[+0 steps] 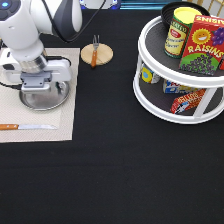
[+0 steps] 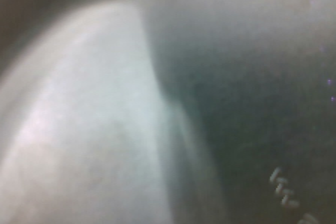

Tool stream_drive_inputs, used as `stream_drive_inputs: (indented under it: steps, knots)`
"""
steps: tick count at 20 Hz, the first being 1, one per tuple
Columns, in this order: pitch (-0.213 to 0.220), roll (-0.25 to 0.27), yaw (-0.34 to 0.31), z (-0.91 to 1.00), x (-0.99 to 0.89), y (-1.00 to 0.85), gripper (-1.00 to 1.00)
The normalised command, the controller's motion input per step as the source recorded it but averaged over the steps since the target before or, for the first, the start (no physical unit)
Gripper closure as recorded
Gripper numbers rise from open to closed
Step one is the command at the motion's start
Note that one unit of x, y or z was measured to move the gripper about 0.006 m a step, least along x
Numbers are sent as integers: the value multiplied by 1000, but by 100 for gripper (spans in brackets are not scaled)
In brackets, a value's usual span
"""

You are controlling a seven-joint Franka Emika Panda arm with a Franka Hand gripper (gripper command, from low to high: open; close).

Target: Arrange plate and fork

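Your gripper sat low on round shiny silver metal plate, on beige placemat at frame's left; whether it grasped, cannot tell. Plate likely stiff, slippery: take raised rim. Small wooden-handled fork lay on tan wooden disc, upper centre.

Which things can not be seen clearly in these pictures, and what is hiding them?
- Gripper, exterior view: low over the plate; the arm's body hides its fingers.
- Plate: the top part is covered by the hand; only the lower part shows.
- Wrist view: only a blurred pale curve against dark, nothing nameable.
- Items on the white rack's lower shelf: half hidden by the upper shelf, labels unreadable.
- Knife: handle cut off by the exterior view's left edge.
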Motion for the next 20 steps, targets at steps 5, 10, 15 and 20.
stream_drive_inputs:
  steps: [5,10,15,20]
  knots:
    - [97,123,0,64,191,-958,-100]
    - [101,87,0,79,217,-617,-100]
    - [35,-44,66,423,14,421,-100]
    - [1,-124,96,777,-113,779,-100]
